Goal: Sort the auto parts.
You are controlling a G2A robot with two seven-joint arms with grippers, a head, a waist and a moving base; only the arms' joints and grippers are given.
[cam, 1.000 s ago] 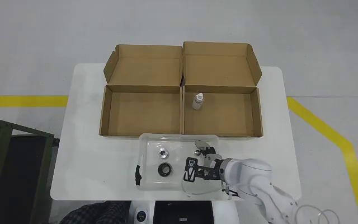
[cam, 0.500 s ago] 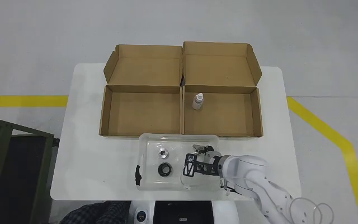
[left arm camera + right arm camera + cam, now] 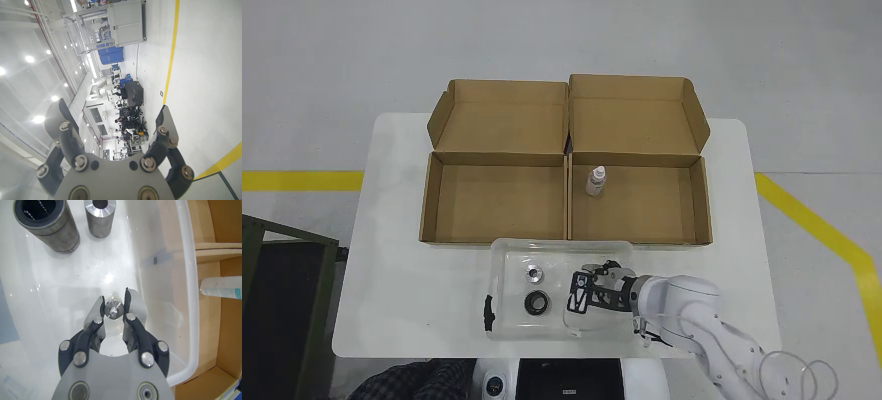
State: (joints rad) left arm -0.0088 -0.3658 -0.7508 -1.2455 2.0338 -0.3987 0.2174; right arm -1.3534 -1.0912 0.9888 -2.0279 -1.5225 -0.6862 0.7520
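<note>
One little silver peg (image 3: pixel 114 313) sits low in the middle of the right wrist view. The right pincer (image 3: pixel 114 306) is clenched on it, one pad on each round side. In the top view this pincer (image 3: pixel 582 293) is at the lower middle, inside the clear tub (image 3: pixel 497 250). I cannot tell if the peg touches the tub floor.

The peg looks hard, smooth and shiny, so I think it is slippery and heavy for its size. A squeeze on the round sides, low on the peg, seems best, so it does not pop out.

The left pincer (image 3: pixel 113 105) is released, holds nothing and points out at the room.

To the left of the peg in the top view stand a dark sleeve (image 3: pixel 536 302) and a silver tube (image 3: pixel 533 273), well apart from the pincer.

Past the tub, on the white desk (image 3: pixel 392 200), are the left-hand box (image 3: pixel 497 200) and the right-hand box (image 3: pixel 652 205), touching side by side. A white bottle (image 3: pixel 595 181) stands in the right-hand box.
</note>
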